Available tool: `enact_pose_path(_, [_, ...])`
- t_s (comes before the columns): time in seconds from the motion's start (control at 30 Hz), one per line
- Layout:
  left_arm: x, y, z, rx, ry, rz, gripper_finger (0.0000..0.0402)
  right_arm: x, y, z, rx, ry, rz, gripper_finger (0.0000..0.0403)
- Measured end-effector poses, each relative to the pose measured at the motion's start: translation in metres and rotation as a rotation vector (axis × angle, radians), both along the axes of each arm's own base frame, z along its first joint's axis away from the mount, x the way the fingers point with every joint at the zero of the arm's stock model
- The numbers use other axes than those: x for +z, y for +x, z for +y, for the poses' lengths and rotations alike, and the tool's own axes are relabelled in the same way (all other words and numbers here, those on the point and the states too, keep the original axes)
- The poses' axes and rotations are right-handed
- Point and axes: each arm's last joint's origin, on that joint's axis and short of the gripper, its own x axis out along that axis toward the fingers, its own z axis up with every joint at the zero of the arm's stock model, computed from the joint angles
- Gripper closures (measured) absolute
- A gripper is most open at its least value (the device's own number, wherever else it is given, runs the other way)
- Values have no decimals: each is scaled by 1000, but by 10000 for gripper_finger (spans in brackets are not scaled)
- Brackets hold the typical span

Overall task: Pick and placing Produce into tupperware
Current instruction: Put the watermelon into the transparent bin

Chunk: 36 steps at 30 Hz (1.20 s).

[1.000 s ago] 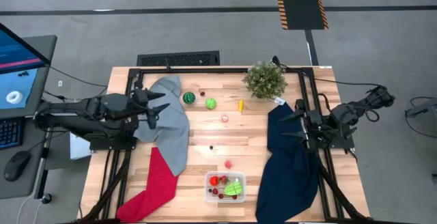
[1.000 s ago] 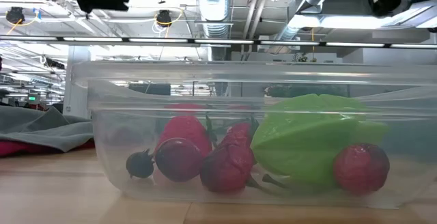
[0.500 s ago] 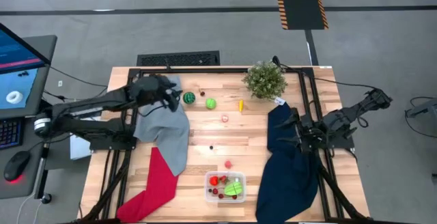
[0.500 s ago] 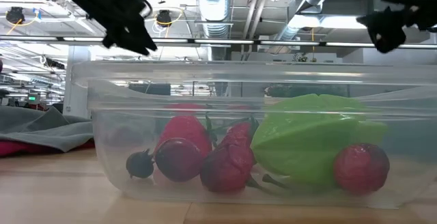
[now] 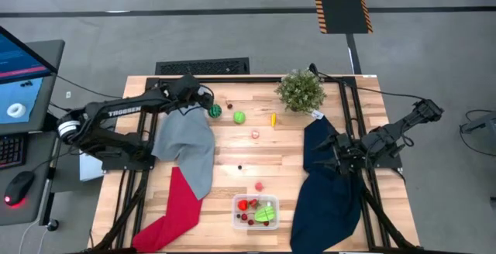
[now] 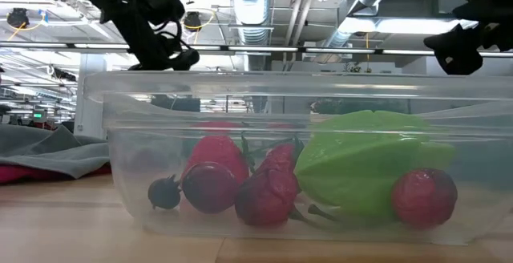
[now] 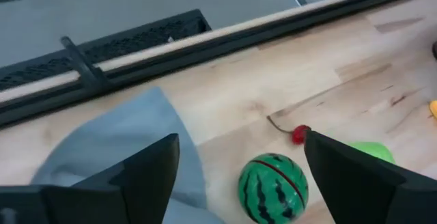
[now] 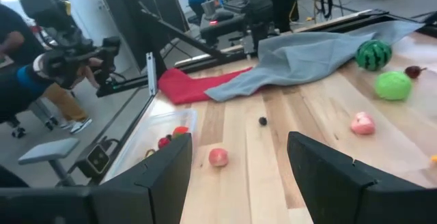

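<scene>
Two arms: both are moving, the right slowly.
left fingers (image 7: pixel 147 176): spread wide, holding nothing; melon sits in the gap ahead of them.
left gripper (image 5: pixel 203 101): over the far-left part of the table, just beside the melon, not touching it as far as I can tell.
change: a second ago it was back over the grey cloth; it has swung out along the far edge and now faces the melon.
melon (image 7: pixel 273 187): dark green striped ball on bare wood, next to the grey cloth (image 5: pixel 188 142) edge, with a small red cherry (image 7: pixel 299 134) and a green fruit (image 7: pixel 367 151) just past it.
right gripper (image 5: pixel 335 150): over the navy cloth (image 5: pixel 325 184) at the table's right side, fingers apart, empty.
loose produce: yellow piece (image 5: pixel 273 118), pink piece (image 5: pixel 255 134), tiny dark berry (image 5: pixel 239 166), red piece (image 5: pixel 260 185) near the tub.
tub (image 5: pixel 239 201): near edge of the table, well apart from the melon; already holds red fruits and a green star-shaped piece (image 6: pixel 365 167).
meaning: melon looks like the next pick; the approach is lined up, descent and closing not yet done.
risk: round ball likely rolls if one finger touches first.
</scene>
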Motion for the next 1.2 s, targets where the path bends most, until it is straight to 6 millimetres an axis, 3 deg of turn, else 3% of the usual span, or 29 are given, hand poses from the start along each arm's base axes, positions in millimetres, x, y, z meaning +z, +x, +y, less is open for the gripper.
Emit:
enact_pose_path(0.47, [-38, 43, 11, -86, -237, 19, 88, 4, -2, 6, 56, 12, -34, 138])
enact_pose_path(0.73, [-51, 48, 15, -39, -224, 82, 88, 0, -3, 9, 91, 19, -45, 138])
enact_pose_path(1.2, [-55, 49, 9, 9, -275, 76, 88, 0, -3, 10, 97, 14, -69, 138])
